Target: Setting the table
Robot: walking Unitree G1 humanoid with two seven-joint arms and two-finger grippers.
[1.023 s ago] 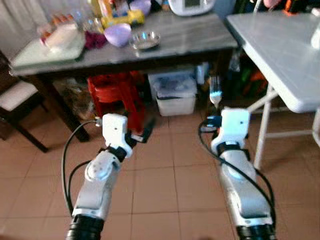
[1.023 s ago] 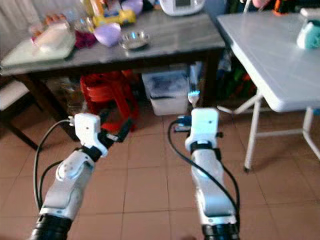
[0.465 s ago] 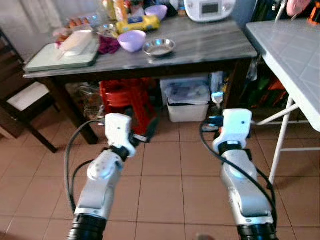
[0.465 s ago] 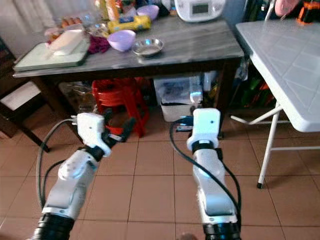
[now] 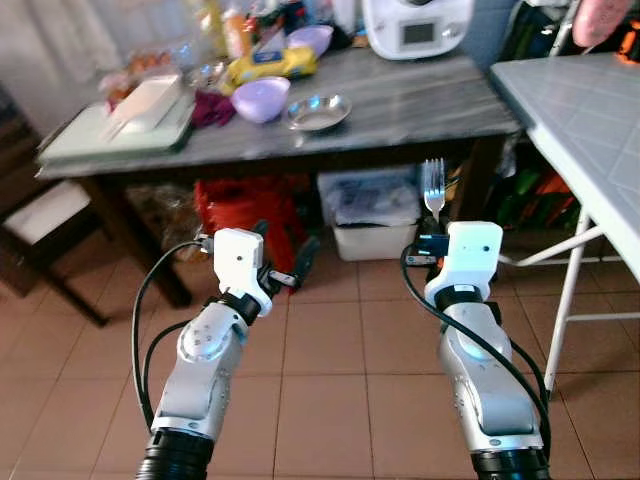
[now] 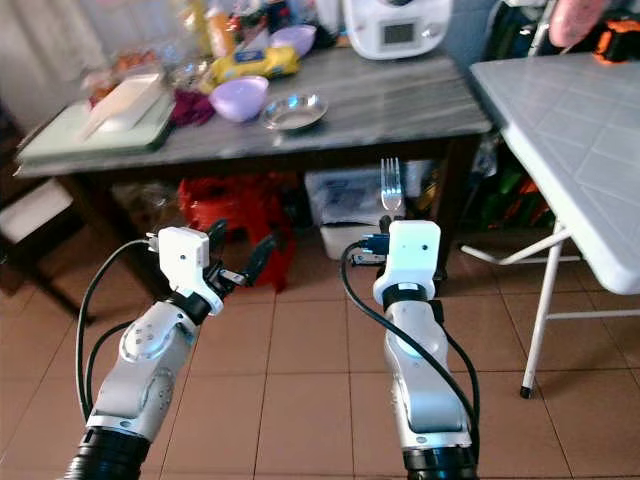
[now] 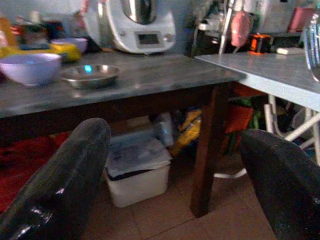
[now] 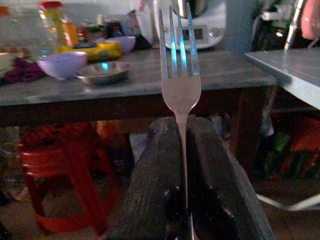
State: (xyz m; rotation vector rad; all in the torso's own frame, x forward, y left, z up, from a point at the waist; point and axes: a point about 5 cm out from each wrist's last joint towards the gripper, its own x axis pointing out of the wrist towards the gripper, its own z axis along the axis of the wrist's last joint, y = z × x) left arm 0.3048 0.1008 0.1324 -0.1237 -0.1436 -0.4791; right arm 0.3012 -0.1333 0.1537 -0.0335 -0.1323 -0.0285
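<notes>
My right gripper [image 8: 182, 145] is shut on a silver fork [image 8: 179, 75] that stands upright, tines up; the fork [image 5: 433, 187] rises above the right wrist in front of the dark grey table [image 5: 420, 95]. On that table stand a steel dish [image 5: 317, 111], a lilac bowl [image 5: 264, 98] and a white appliance [image 5: 418, 25]. My left gripper [image 5: 283, 262] is open and holds nothing, hanging above the tiled floor near the table's edge. A white folding table [image 5: 580, 110] stands to the right.
Under the dark table are a red stool [image 5: 248, 205] and a white plastic bin [image 5: 374, 205]. A tray [image 5: 110, 135] with food items and a yellow packet [image 5: 265, 65] sit at the table's left. A dark chair [image 5: 40, 215] stands at the left.
The camera view has shifted slightly, bringing the table a little nearer. The fork now stands clearer above the right wrist. Both arms keep their pose.
</notes>
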